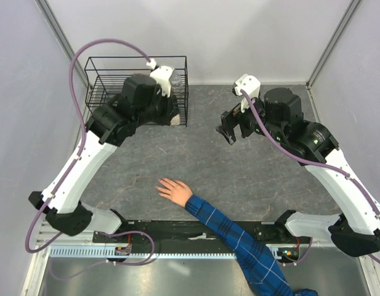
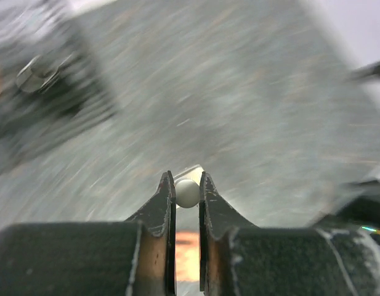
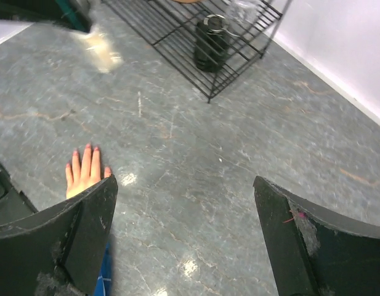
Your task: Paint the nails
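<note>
The hand (image 1: 174, 190) lies flat at the low centre of the top view. Its fingers point to the upper left, and its long axis runs down-right into the plaid sleeve (image 1: 239, 240). The nails (image 3: 87, 148) show only in the right wrist view, as tiny pinkish tips; a gripper finger hides the palm there. The table (image 1: 239, 179) is grey and veined, with pale walls around it. A wire basket (image 1: 137, 60) stands at the upper left. The right gripper (image 3: 185, 183) gapes wide and holds nothing. The left gripper (image 2: 186, 185) is pinched on a brush-like tool (image 2: 187, 193), and its view is badly blurred.
</note>
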### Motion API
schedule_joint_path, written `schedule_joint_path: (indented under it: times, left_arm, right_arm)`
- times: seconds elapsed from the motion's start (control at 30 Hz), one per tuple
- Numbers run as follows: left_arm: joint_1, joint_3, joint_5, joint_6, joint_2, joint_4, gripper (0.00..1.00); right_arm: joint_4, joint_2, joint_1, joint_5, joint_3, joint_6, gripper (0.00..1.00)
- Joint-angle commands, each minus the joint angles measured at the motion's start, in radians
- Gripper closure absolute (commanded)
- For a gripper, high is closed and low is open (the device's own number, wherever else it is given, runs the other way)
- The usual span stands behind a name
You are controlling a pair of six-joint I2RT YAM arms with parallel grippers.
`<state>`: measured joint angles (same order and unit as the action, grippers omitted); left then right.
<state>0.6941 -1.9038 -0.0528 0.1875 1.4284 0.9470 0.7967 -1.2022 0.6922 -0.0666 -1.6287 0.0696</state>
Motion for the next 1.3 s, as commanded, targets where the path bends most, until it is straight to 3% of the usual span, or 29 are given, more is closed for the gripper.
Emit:
schedule_joint_path:
  times: [0.0, 0.17, 0.3, 0.4, 0.73, 1.27]
  left_arm:
    - [-0.066, 0.266, -0.281, 0.047, -0.117, -0.063, 0.98]
    - [-0.306, 0.643, -0.294, 0.174, -0.264, -0.227, 0.98]
    - [-0.502, 0.816, -0.271, 0.262, -0.298, -0.339, 0.98]
    - [-0.560, 0.914, -0.292, 0.276, -0.295, -0.416, 0.98]
    - [-0.646, 1.078, -0.295, 0.302, -0.203, -0.573, 0.98]
    - [-0.666, 1.146, -0.341, 0.279, -0.106, -0.763, 0.98]
  right_arm:
    - [-0.091, 0.055, 0.003, 0.119, 0.039, -0.067, 0.02]
    - [-0.106, 0.069, 0.004, 0.117, 0.062, -0.119, 0.02]
    - [-0.113, 0.078, 0.004, 0.116, 0.073, -0.163, 0.02]
    - [-0.111, 0.090, 0.003, 0.122, 0.087, -0.188, 0.02]
    - [-0.110, 0.110, 0.004, 0.128, 0.101, -0.231, 0.02]
    - [-0.109, 0.098, 0.004, 0.113, 0.109, -0.231, 0.02]
